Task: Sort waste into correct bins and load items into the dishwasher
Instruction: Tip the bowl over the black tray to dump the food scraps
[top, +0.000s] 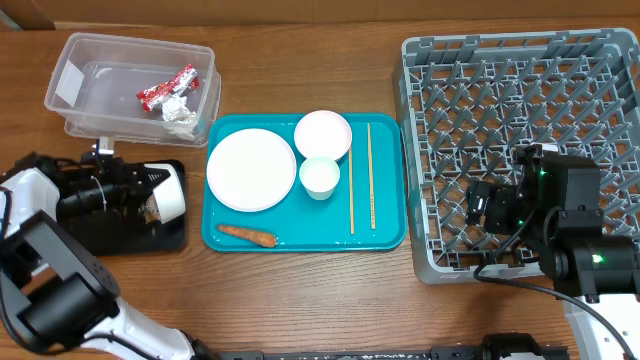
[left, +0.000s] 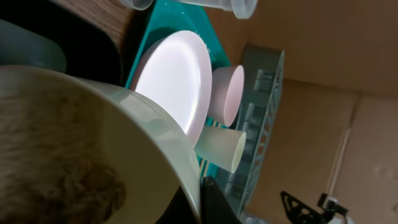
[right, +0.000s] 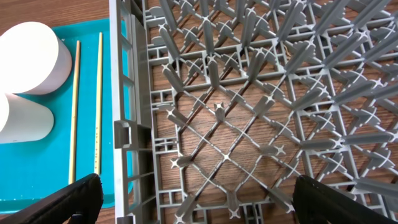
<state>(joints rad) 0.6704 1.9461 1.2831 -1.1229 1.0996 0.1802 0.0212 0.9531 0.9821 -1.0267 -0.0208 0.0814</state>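
Observation:
My left gripper (top: 150, 193) is shut on the rim of a white bowl (top: 170, 194), held tipped on its side over the black tray (top: 120, 238). In the left wrist view that bowl (left: 93, 155) fills the foreground with brownish scraps (left: 74, 186) inside. The clear tub (top: 75, 75) holds a red-and-silver wrapper (top: 167, 88) and a crumpled tissue (top: 181, 116). On the teal tray (top: 390, 240) lie a plate (top: 250, 169), a bowl (top: 323, 134), a cup (top: 320, 177), two chopsticks (top: 352, 180) and a carrot piece (top: 247, 235). My right gripper (top: 485, 205) hangs open and empty over the grey dish rack (top: 520, 90).
The rack's left wall (right: 127, 112) stands right beside the teal tray's edge (right: 37, 193). Bare wooden table (top: 300, 300) runs along the front. Cardboard walls (left: 311, 56) close off the far side.

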